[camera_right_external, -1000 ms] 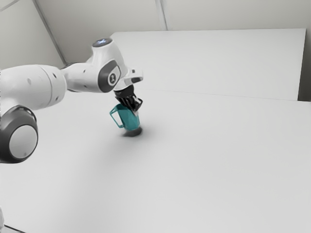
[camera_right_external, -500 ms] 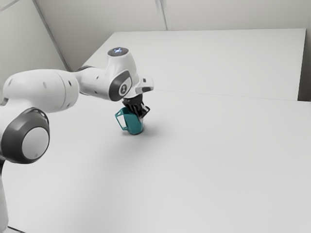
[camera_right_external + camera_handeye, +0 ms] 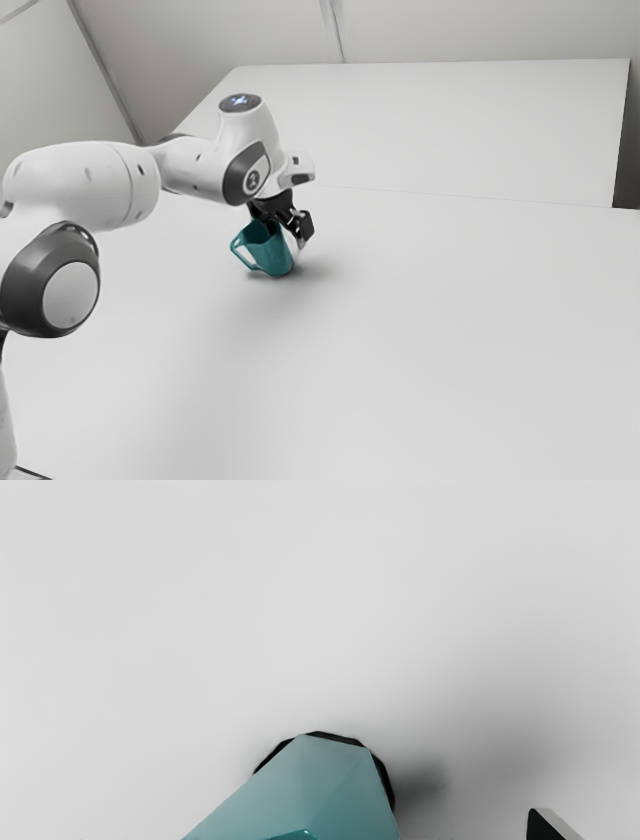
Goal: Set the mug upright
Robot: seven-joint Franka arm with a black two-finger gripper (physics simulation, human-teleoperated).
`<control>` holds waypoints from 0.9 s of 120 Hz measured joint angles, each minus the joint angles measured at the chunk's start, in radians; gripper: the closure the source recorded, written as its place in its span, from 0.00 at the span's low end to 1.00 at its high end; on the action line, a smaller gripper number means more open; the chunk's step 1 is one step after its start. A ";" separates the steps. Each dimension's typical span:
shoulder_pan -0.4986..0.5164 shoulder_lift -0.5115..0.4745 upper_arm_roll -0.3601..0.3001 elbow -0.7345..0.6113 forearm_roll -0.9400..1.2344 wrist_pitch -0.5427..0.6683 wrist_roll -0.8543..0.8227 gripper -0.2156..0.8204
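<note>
Exterior view: gripper (image 3: 288, 237) (spread) tilted abv. mug (image 3: 273, 258)

Arm (image 3: 85, 185) smooth white, rounded; dark grey ring (image 3: 22, 275) around a flat, paler disc (image 3: 71, 294). Farther along, dark grey cover (image 3: 235, 182) with round emblem (image 3: 253, 181); dark oval cap (image 3: 228, 102), blue-white marking (image 3: 241, 101). Hand (image 3: 287, 236) black, angular, two-fingered.

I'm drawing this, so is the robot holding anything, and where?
Nothing is held: the gripper is open, with one finger clear of the teal mug.
</note>
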 joint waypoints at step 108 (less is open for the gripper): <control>0.072 -0.360 -0.029 0.069 0.014 -0.407 0.064 0.21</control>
